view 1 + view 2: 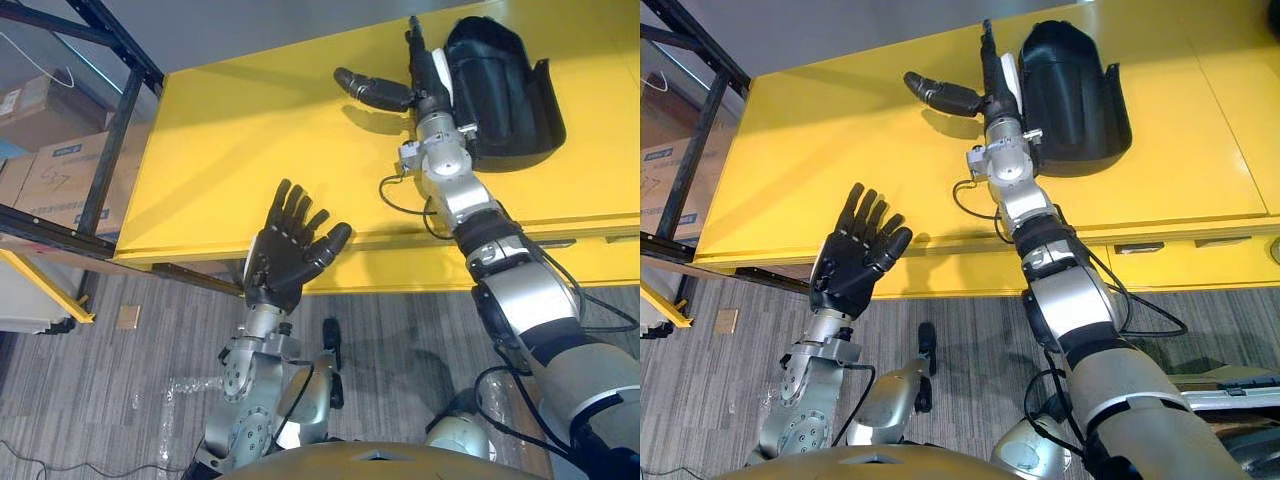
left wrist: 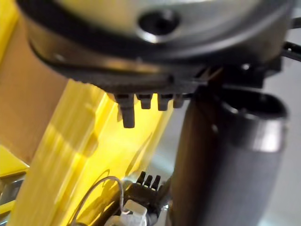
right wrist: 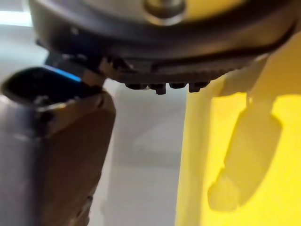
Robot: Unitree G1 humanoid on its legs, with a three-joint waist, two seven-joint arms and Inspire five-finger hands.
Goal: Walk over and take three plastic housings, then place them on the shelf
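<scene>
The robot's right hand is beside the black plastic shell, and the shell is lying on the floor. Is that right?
Not quite. The black plastic housing is lying on the yellow table instead, as the left eye view shows. The right hand is indeed beside it.

Both eye views look steeply down onto the yellow table (image 1: 250, 130); wrist views close.
</scene>
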